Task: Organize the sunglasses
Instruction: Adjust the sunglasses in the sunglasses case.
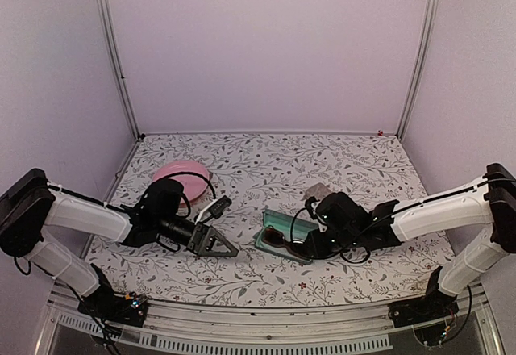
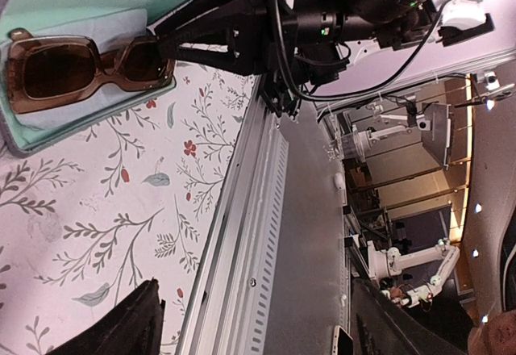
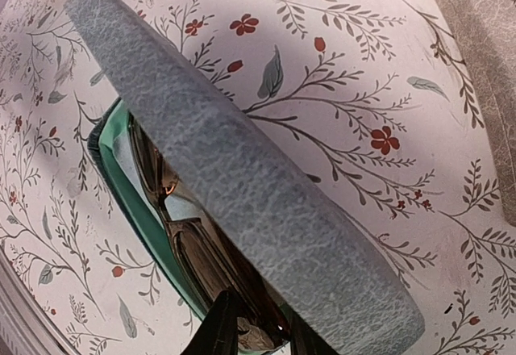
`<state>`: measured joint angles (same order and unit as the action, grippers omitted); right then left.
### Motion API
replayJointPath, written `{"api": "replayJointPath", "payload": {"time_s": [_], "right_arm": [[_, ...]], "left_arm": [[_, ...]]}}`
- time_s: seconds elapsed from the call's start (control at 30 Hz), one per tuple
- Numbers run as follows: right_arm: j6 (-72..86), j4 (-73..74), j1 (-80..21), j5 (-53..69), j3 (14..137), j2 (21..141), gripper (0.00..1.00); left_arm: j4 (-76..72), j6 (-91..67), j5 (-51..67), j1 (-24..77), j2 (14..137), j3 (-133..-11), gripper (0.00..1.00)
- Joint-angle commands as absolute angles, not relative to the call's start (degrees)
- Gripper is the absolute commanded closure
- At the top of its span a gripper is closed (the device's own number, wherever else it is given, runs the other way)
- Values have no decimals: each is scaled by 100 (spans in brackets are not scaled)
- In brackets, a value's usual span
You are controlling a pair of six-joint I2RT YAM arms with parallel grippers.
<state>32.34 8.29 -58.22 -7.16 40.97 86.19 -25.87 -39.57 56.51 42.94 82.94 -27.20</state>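
Note:
One pair of sunglasses, with a brownish translucent frame and dark lenses, lies on a pale blue cloth in an open teal-lined case. The case's blue-grey lid stands raised over the sunglasses. My right gripper is at the case's near end. Its fingers are closed on the end of the frame, as the left wrist view also shows. My left gripper hovers open and empty to the left of the case, and its fingers frame the table's front rail.
A pink plate sits at the back left behind the left arm. A grey-brown case lies just behind the open case and shows again at the right wrist view's edge. The metal front rail runs along the near table edge.

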Motion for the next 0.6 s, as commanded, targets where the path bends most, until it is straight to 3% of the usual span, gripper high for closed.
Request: {"api": "replayJointPath", "payload": {"time_s": [0.0,0.57], "right_arm": [[3138,708,-5735,-943,4320,8684,76],[3138,932,-5741,-961,4290,8456,63]], "left_arm": [[-2724,-3972,5687,4258,8261,-2637,20],[-2766,-3980,5629,4257,8278,-2612,20]]}}
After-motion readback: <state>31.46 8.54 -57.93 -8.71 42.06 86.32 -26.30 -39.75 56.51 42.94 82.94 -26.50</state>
